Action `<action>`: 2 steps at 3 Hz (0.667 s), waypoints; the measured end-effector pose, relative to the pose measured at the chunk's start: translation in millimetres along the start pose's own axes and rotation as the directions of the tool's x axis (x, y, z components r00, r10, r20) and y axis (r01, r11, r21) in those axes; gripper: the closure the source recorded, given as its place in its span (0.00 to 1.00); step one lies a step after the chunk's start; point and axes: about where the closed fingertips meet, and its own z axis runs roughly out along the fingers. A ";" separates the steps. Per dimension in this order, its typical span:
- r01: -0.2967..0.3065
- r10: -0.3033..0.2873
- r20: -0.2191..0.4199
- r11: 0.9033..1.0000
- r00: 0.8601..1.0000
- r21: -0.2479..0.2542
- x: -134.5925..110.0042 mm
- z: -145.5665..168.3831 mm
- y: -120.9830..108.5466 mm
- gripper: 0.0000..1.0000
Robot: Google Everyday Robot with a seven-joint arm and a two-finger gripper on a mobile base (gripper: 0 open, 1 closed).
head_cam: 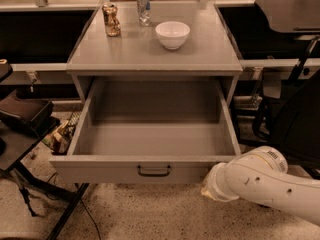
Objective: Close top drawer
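Looks like an office or lab workroom: a grey cabinet (215, 49) with its top drawer (150, 141) open on a speckled floor (150, 214), a dark office chair (300, 119) on the right, loose cables (86, 215); the gripper (209, 186) is low by the drawer's right front corner

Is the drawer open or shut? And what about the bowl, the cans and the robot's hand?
top drawer: open, pulled far out, nothing inside.
white bowl: upright on the cabinet top.
silver can: standing upright.
brown container: standing upright.
gripper: in view at the end of the white arm, low by the drawer front's right end.
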 end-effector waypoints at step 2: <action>0.062 -0.066 0.071 0.996 0.995 0.059 -18.8 29.2 -37.9 1.00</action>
